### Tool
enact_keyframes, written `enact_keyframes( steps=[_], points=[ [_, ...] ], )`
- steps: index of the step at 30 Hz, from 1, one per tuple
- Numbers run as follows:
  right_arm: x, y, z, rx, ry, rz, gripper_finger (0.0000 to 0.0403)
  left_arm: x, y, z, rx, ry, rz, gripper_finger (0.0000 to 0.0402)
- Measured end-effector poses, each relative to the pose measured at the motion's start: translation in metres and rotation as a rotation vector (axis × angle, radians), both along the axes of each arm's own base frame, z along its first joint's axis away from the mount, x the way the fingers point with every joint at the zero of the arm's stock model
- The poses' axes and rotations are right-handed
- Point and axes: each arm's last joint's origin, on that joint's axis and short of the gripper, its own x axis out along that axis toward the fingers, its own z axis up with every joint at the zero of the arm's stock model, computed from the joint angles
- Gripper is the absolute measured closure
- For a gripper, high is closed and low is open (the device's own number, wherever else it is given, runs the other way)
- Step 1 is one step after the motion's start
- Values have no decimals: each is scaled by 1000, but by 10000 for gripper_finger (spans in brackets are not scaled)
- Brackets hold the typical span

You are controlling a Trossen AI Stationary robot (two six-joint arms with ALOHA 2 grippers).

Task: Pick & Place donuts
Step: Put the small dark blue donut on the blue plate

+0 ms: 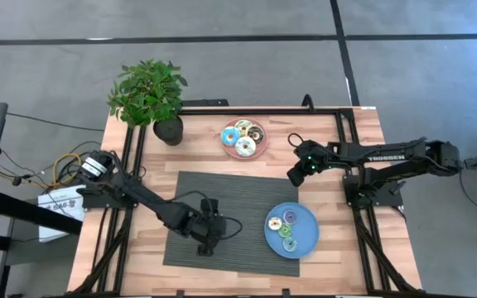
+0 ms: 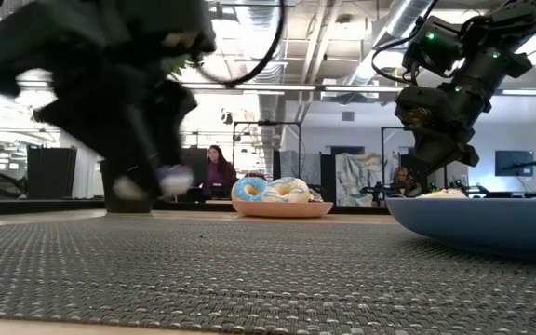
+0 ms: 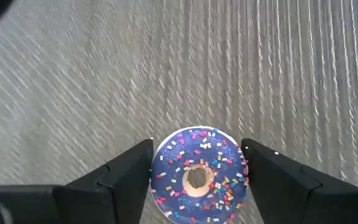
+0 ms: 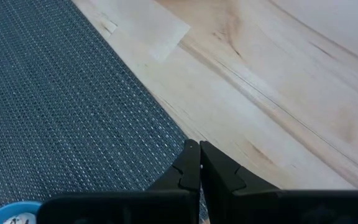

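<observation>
A purple-iced donut (image 3: 199, 174) with coloured sprinkles sits between the fingers of my left gripper (image 3: 197, 183), which is shut on it above the grey mat (image 1: 247, 199), near the mat's front left (image 1: 204, 245). The low view shows this donut (image 2: 175, 177) off the mat. On the pink plate (image 1: 259, 151) at the back lie cyan, white and brown donuts (image 1: 243, 136). The blue plate (image 1: 306, 240) at the front right carries several small donuts (image 1: 286, 227). My right gripper (image 1: 294, 176) hangs shut over the wood between the two plates, holding nothing. My left gripper pinches the purple donut by two opposite sides of its outer rim (image 3: 159, 169), one finger (image 3: 129, 177) on each side. The fingers slant down from the table's left. The donut lies flat between them, icing up, lifted clear of the mat.
A potted plant (image 1: 150, 98) stands at the back left corner. Black frame rails (image 1: 348, 165) run along the table's sides and back. Cables and a box (image 1: 60, 199) lie off the left edge. People sit in the room behind (image 2: 218, 172).
</observation>
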Motion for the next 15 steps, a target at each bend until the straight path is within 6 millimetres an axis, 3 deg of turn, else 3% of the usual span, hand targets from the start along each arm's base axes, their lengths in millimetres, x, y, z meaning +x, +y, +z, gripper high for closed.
enact_keyframes(
  steps=[7, 15],
  points=[
    [0, 0, 0, 3, 0, 1, 402, 18, 28, 9, 251, -40, -66, 166],
    [0, 0, 0, 5, 5, 2, 402, 41, 110, 11, 314, 2, -26, 166]
  ],
)
